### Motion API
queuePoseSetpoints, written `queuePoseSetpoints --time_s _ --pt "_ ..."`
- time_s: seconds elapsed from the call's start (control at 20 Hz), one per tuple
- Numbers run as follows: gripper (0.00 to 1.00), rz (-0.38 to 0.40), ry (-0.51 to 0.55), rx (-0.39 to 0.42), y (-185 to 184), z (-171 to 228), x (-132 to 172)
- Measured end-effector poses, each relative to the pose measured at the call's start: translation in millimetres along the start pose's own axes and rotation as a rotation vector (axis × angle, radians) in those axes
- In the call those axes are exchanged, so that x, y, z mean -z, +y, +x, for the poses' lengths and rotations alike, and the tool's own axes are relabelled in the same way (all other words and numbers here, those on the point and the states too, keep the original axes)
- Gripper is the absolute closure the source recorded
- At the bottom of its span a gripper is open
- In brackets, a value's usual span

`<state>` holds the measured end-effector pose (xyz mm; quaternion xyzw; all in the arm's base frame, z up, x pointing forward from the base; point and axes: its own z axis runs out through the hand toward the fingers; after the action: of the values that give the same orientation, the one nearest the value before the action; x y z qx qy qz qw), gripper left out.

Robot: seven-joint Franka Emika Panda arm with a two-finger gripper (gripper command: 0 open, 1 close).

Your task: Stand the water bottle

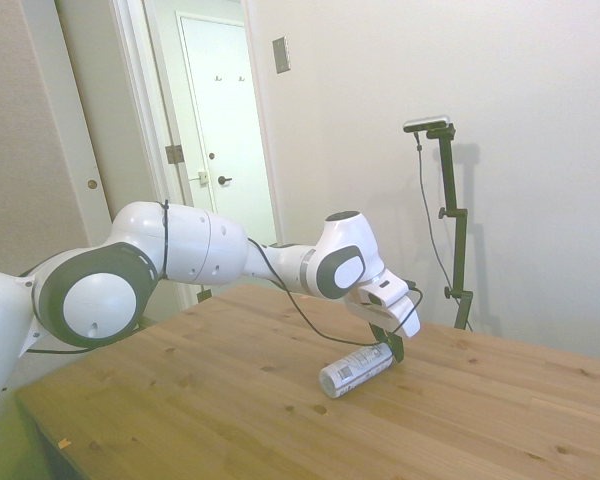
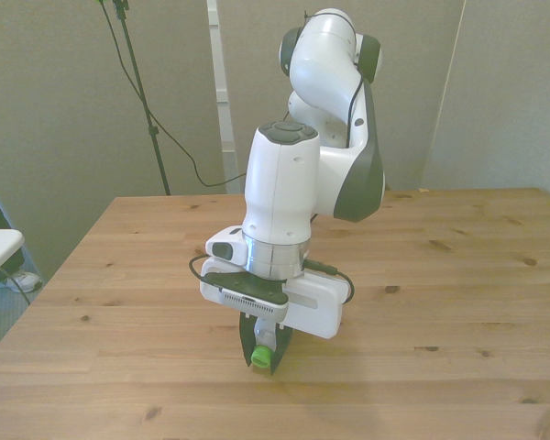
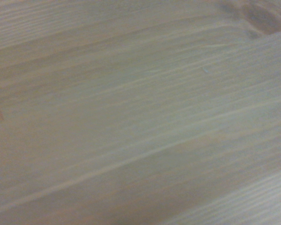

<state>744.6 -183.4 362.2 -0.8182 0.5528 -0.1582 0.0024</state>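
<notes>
Jaws clamp the lying water bottle (image 1: 356, 369) near its cap.

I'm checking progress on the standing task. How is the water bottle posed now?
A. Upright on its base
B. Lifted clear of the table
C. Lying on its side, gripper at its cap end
C: the water bottle lies on the table, with the gripper at its green cap.
</notes>
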Motion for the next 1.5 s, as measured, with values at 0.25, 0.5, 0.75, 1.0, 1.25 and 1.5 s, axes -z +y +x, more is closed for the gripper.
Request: queuePoseSetpoints --time_s 0.25,0.5,0.75,1.0,1.25,1.5 --pt "1.00 0.096 0.022 0.022 -24.4 -11.6 62.6" --pt "1.00 0.179 0.053 0.062 -40.3 -34.9 117.6" --pt "1.00 0.272 0.111 0.134 -51.3 -79.9 173.6" --pt "1.00 0.346 0.176 0.198 -36.6 -125.4 212.8" --pt "1.00 0.406 0.263 0.214 -14.3 -150.9 217.3" --pt "1.00 0.478 0.327 0.208 -8.8 -164.0 214.0"
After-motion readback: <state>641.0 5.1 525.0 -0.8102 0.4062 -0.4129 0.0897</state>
